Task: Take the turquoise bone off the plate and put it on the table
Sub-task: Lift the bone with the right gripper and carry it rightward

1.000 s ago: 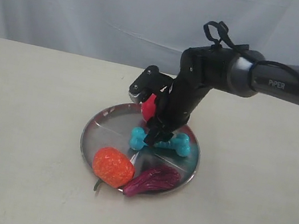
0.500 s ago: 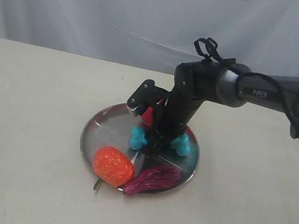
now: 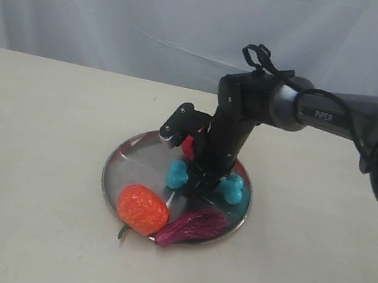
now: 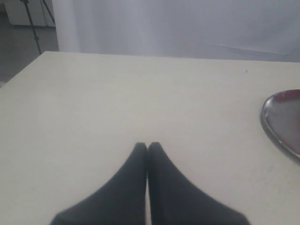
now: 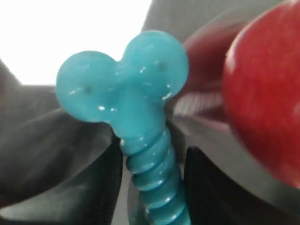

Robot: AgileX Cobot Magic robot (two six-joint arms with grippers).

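Note:
The turquoise bone lies on the silver plate in the exterior view, its shaft hidden behind my right gripper. The right wrist view shows the bone close up. My right gripper is open and straddles the ribbed shaft: one finger lies close against it and a gap shows at the other. My left gripper is shut and empty over the pale table, away from the plate's rim.
A red toy sits on the plate just behind the bone, close beside the gripper. An orange toy and a purple toy lie at the plate's front edge. A white curtain hangs behind the table.
My right gripper has come down onto the plate, and its fingers now sit on either side of the bone's shaft. The bone has shifted slightly. The left arm has not moved.

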